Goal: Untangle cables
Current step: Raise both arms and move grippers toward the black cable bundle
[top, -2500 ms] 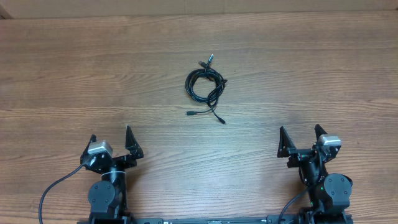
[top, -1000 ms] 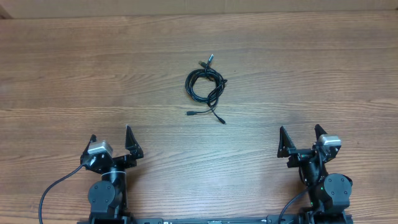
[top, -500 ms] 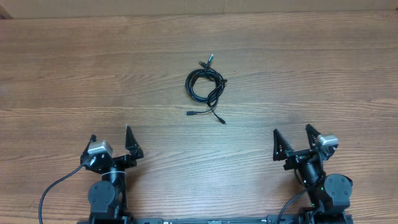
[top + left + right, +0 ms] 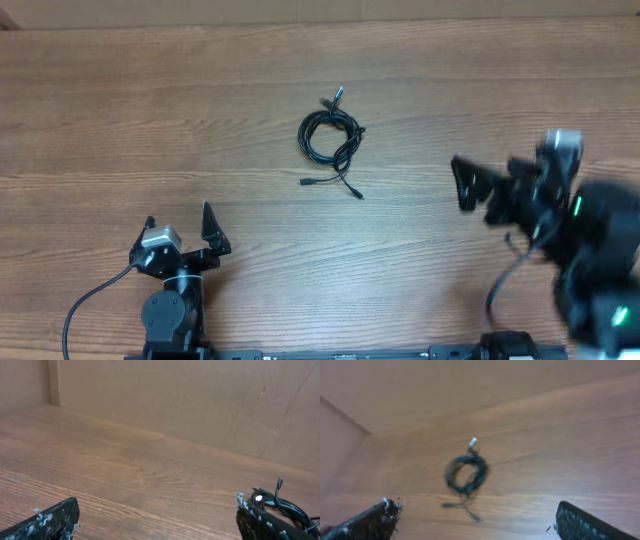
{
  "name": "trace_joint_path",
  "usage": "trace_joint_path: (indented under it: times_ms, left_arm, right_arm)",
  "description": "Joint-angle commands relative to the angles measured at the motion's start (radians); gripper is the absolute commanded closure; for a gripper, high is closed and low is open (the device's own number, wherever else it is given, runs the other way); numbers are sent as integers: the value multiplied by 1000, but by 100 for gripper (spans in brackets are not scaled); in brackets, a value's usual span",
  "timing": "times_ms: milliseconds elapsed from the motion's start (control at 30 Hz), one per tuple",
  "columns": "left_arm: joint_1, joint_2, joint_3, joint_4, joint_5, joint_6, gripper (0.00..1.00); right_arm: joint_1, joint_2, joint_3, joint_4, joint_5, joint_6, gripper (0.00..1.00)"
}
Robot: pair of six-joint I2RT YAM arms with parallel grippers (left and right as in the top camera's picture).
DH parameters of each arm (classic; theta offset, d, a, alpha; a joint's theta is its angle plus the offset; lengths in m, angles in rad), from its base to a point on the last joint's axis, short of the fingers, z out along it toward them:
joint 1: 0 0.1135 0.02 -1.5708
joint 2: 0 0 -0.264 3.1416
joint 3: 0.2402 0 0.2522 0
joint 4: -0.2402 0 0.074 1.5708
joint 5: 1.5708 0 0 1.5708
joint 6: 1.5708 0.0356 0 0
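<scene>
The cables [image 4: 331, 138] lie as one small black tangled coil on the wood table, with plug ends sticking out above and below it. They also show in the right wrist view [image 4: 466, 474] and at the right edge of the left wrist view [image 4: 280, 503]. My left gripper [image 4: 180, 228] is open and empty near the front edge, well short of the coil. My right gripper [image 4: 490, 185] is open and empty, raised to the right of the coil and blurred by motion.
The wood table [image 4: 150, 110] runs to a cardboard-coloured wall [image 4: 175, 395] at the back. The arm bases stand at the front edge.
My right arm has lifted from its rest at the front right and swung up and toward the coil. The left arm and the cables have not moved.
</scene>
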Motion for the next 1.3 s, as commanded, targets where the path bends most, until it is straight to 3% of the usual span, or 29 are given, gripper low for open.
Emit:
trace_joint_path:
  times_ms: [0,200,333,500,600,700,933,1067,1167,1267]
  left_arm:
    - [7,-8,-4,1,3,27,0]
    - [7,-8,-4,1,3,27,0]
    - [7,-8,-4,2,4,24,0]
    - [6,-8,-3,12,51,-18,0]
    - [6,-6,24,115,248,55,0]
    - [6,42,167,8,255,-53,0]
    - [5,525,719,-305,354,-21,0]
    - [5,883,1125,-568,592,44,0]
    - [5,1118,1381,-690,935,47,1]
    - [5,1318,1569,-690,1330,44,0]
  right_arm:
    - [6,256,293,-177,-61,2,0]
    - [5,591,627,-398,-148,2,0]
    - [16,695,642,-406,-171,-37,0]
    - [96,745,642,-467,56,-86,0]
    - [159,746,642,-483,169,-86,0]
    - [213,746,642,-466,219,-86,0]
    - [263,746,642,-416,274,-66,0]
    - [263,746,642,-415,274,-67,0]
    - [262,742,644,-370,238,-67,0]
    - [259,722,644,-299,135,-67,0]
